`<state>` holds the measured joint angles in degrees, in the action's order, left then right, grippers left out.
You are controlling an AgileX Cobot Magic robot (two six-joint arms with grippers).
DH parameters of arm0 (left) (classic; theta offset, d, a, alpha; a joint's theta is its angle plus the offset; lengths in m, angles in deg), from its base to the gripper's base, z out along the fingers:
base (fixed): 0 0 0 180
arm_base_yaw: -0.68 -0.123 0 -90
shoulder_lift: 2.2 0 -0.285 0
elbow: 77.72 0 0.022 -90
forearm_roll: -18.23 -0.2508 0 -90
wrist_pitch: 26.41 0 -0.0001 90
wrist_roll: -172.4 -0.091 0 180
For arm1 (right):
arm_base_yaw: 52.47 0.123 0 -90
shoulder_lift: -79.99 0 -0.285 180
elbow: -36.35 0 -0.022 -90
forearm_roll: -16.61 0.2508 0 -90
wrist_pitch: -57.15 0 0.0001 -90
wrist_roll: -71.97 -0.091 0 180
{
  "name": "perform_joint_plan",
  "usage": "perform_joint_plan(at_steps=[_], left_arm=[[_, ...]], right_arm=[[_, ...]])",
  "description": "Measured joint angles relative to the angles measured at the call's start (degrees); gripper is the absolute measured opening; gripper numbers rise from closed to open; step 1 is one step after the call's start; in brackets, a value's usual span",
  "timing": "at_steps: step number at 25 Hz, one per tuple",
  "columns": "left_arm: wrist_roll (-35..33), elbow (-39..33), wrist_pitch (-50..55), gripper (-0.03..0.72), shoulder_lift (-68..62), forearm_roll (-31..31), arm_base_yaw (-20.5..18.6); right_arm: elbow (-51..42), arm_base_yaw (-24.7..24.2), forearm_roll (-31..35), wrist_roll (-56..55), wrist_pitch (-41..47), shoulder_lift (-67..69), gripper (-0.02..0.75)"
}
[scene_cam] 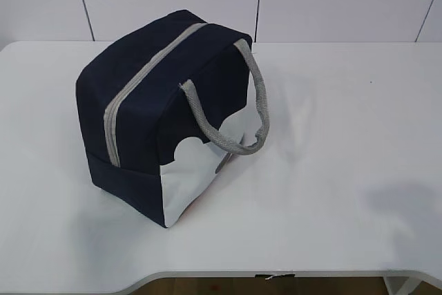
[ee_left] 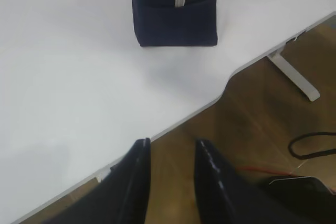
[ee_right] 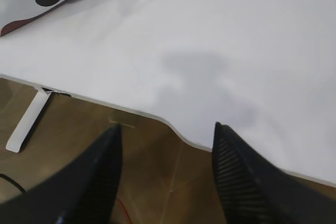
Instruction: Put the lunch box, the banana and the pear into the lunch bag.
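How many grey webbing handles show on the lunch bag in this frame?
1: a grey handle looping down the lunch bag's right side in the exterior view, over its white panel. A second may be hidden on the far side.

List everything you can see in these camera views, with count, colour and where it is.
lunch bag: one, navy with white lower panel, left of centre on the table, grey zipper looks closed
handles: grey webbing, on the bag's right side
table: one, white, bare right half
floor: brown wood, below the table edge
cable: black, on the floor
left gripper: black, open, off the table's edge
right gripper: black, open, off the table's edge
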<state>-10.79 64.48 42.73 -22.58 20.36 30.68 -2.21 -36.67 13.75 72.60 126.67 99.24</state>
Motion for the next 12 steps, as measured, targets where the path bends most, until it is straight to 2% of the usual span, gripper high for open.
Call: perform_joint_plan(at_steps=[7,12], left_arm=[[1.0,-5.2,-0.9,0.219,8.4,1.7,0.0],[1.5,-9.3,-4.1,0.219,10.8,1.3,0.0]], right_arm=[[-7.6,0.0,1.2,0.0,-0.4,-11.2,0.442],[-10.1,0.0,1.2,0.0,-1.9,-12.4,0.441]])
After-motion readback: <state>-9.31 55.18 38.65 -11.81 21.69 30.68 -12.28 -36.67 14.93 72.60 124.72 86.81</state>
